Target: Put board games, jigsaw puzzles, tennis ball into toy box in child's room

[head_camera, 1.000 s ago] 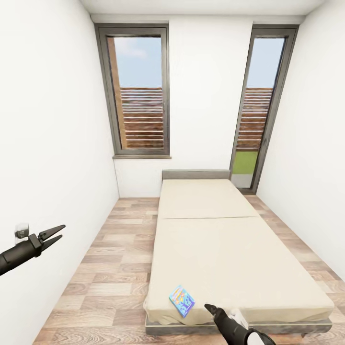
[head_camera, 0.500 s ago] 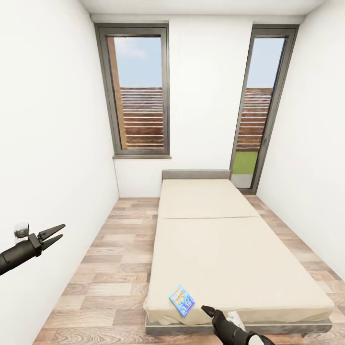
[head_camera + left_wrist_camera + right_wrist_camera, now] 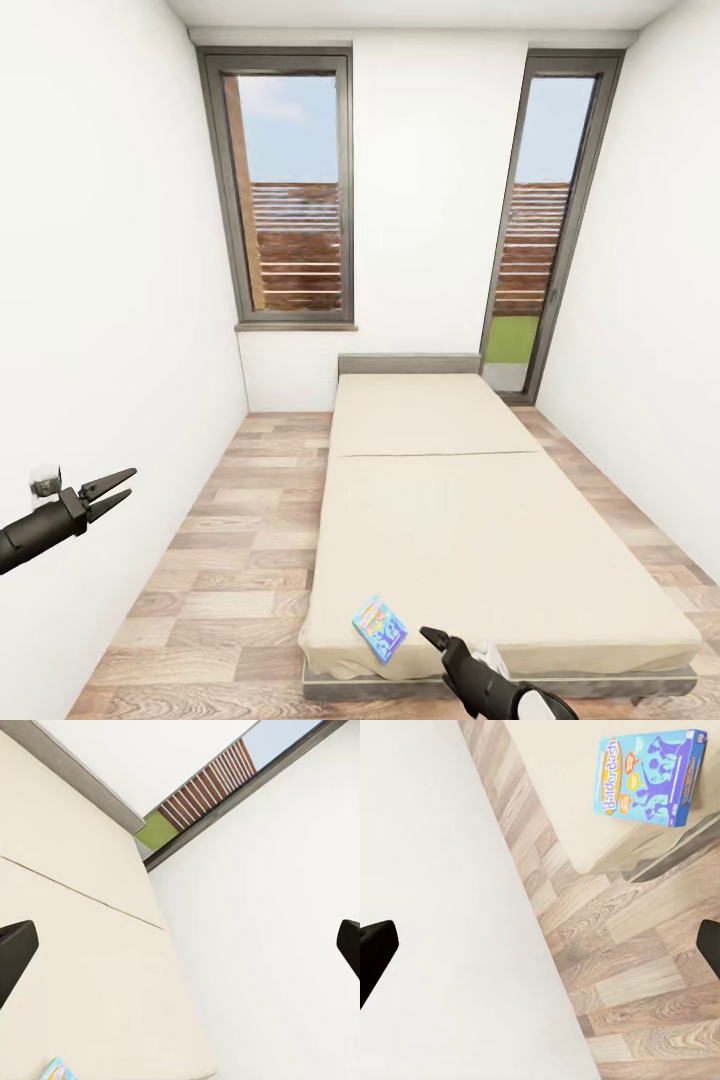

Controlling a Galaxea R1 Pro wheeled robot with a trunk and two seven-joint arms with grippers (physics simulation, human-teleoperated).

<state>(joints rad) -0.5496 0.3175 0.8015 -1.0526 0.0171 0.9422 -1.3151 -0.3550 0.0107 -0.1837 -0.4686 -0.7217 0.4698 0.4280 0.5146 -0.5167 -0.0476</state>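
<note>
**Facing the bed: one board game in view, both grippers empty**

Facing down a narrow white-walled room, the head camera takes in the bed (image 3: 470, 520), which runs lengthwise from the far wall toward the robot over a wood-plank floor (image 3: 240, 560). Two tall windows (image 3: 292, 190) are set in the far wall.

**Task item.** A light-blue board game (image 3: 380, 628) lies flat on the mattress, close to the near left corner of the bed and turned at an angle to its edges. In the right wrist view the same box (image 3: 649, 776) shows an orange logo and purple figures; its lettering appears to read "Balderdash", though the print is small.

**Left gripper.** The left gripper (image 3: 112, 486) hangs over the floor well to the left of the bed, near the left wall. Its two fingers are spread apart with nothing between them. In the left wrist view the fingertips (image 3: 15, 952) stand at the far edges of the frame, with the mattress and the right-hand wall beyond.

**Right gripper.** The right gripper (image 3: 434, 636) sits at the near edge of the bed, just right of the board game and apart from it. In the right wrist view its fingertips (image 3: 375, 949) are set wide, holding nothing.
</note>
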